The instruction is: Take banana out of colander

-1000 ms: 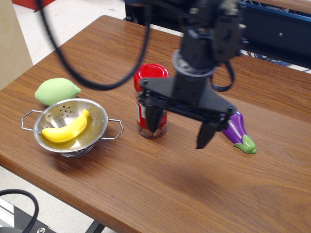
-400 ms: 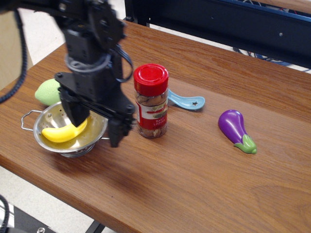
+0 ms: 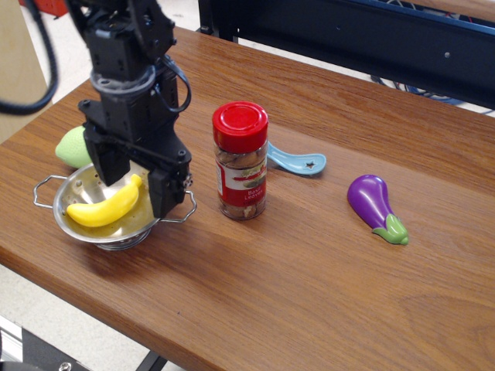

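The bright yellow banana (image 3: 102, 206) lies inside the shiny steel colander (image 3: 71, 189) at the table's front left. My black gripper (image 3: 135, 184) hangs over the colander with its fingers spread open. One finger is over the bowl's back, the other (image 3: 162, 197) is at the bowl's right rim. The banana's upper tip lies between the fingers. The gripper holds nothing.
A pale green lemon-shaped toy (image 3: 71, 145) sits behind the colander, partly hidden by the arm. A red-lidded spice jar (image 3: 241, 161) stands just right of the gripper. A blue spoon (image 3: 297, 161) lies behind the jar. A purple eggplant (image 3: 373, 203) lies at right.
The arm has swung from the right of the spice jar to the left, and now sits over the colander. The fingers stay open. The banana has not moved.
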